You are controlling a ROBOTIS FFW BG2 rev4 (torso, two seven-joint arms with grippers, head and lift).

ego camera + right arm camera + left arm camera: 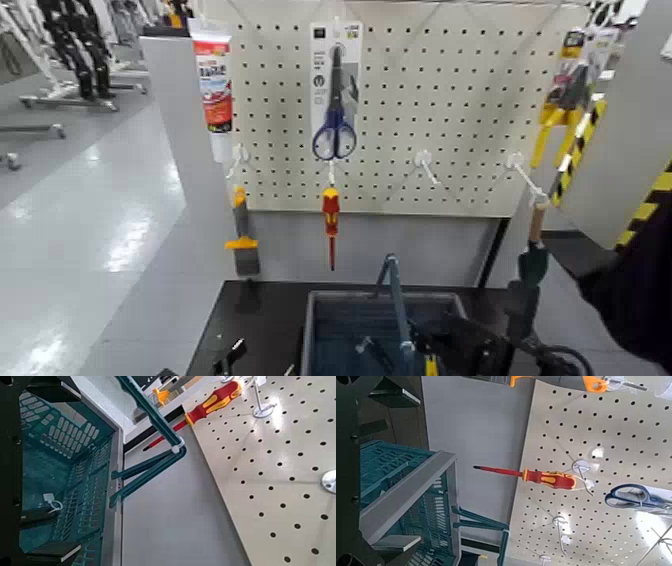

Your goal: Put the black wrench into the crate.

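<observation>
The blue-grey crate (318, 330) stands on the dark table below the pegboard, its hoop handle (393, 290) raised. A slim dark bar on its floor, with a white tag beside it, looks like the black wrench (36, 516); it also shows faintly in the head view (368, 352). My right gripper (445, 352) hangs over the crate's right half, and the right wrist view shows it (71, 467) open above the crate floor, holding nothing. My left gripper (230, 355) waits low at the crate's left side, open and empty in its own view (383, 467).
On the pegboard (450, 100) hang blue scissors (334, 135), a red-and-yellow screwdriver (330, 215), a scraper (243, 235) and a glue tube (213, 85). Several bare white hooks (427, 165) stick out. A yellow-black striped post (575, 150) stands at the right.
</observation>
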